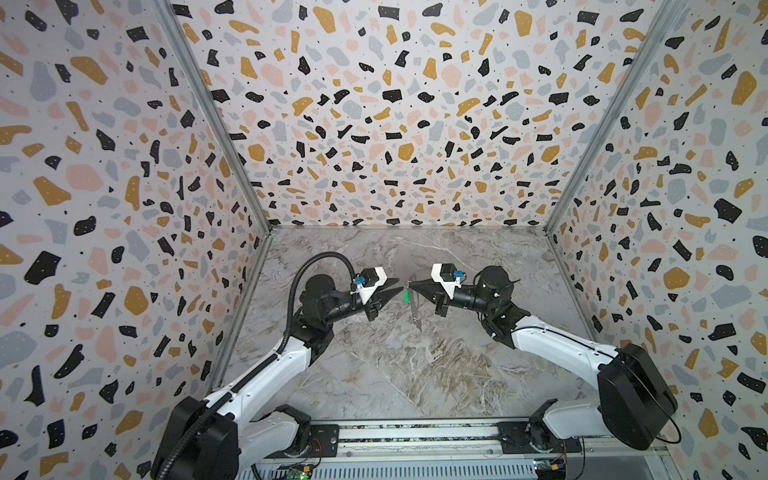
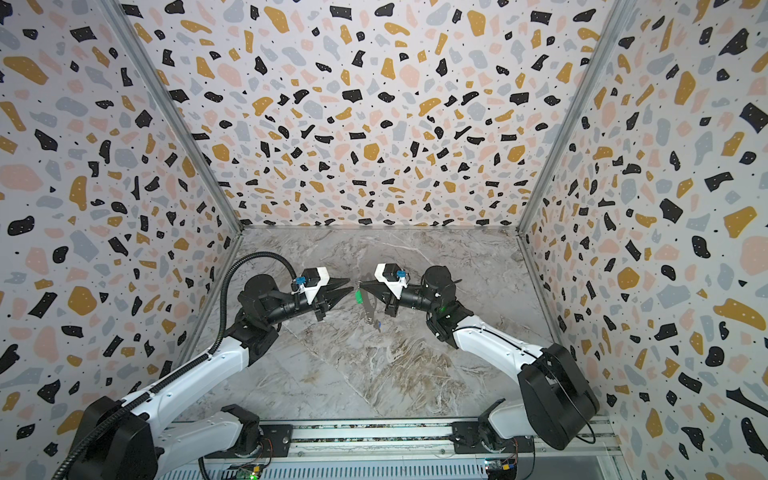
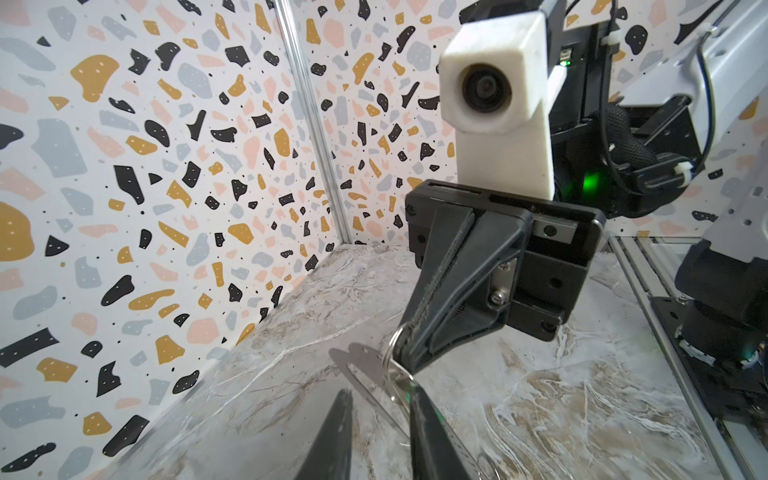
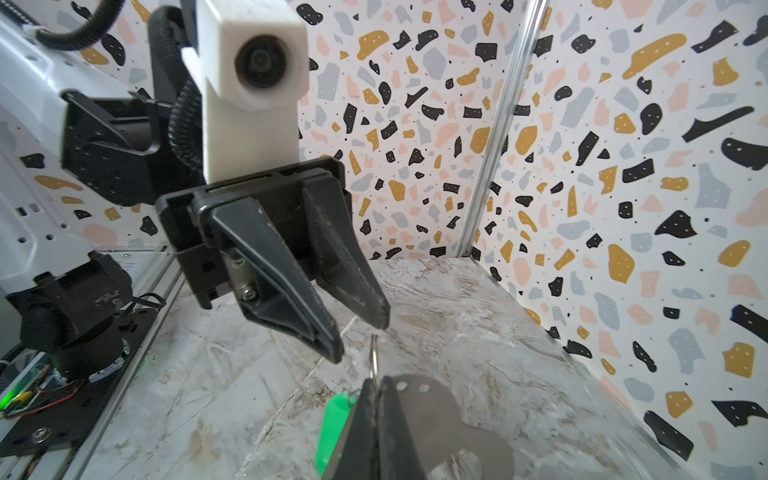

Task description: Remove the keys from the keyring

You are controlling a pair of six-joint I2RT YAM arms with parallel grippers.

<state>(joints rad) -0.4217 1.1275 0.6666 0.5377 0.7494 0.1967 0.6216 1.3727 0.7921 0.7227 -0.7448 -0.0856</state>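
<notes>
My right gripper (image 1: pixel 410 285) (image 4: pixel 376 381) is shut on a thin wire ring (image 4: pixel 375 353) of the keyring (image 2: pixel 369 305) (image 4: pixel 428 415) and holds it above the floor. The grey plate hangs down from that ring. A green key (image 1: pixel 406 296) (image 2: pixel 357 296) (image 4: pixel 332 428) dangles beside the shut fingers. In a top view a small bluish key (image 2: pixel 377 324) hangs at the plate's lower end. My left gripper (image 1: pixel 400 284) (image 3: pixel 381 390) faces the right one tip to tip, open with a narrow gap. The plate (image 3: pixel 359 363) hangs just beyond its fingertips, and one fingertip (image 3: pixel 415 388) is at the ring (image 3: pixel 392 353).
The marble floor (image 1: pixel 395 365) is boxed in by terrazzo-patterned walls (image 1: pixel 374 124) on three sides. A metal rail (image 1: pixel 415 436) with both arm bases runs along the front edge.
</notes>
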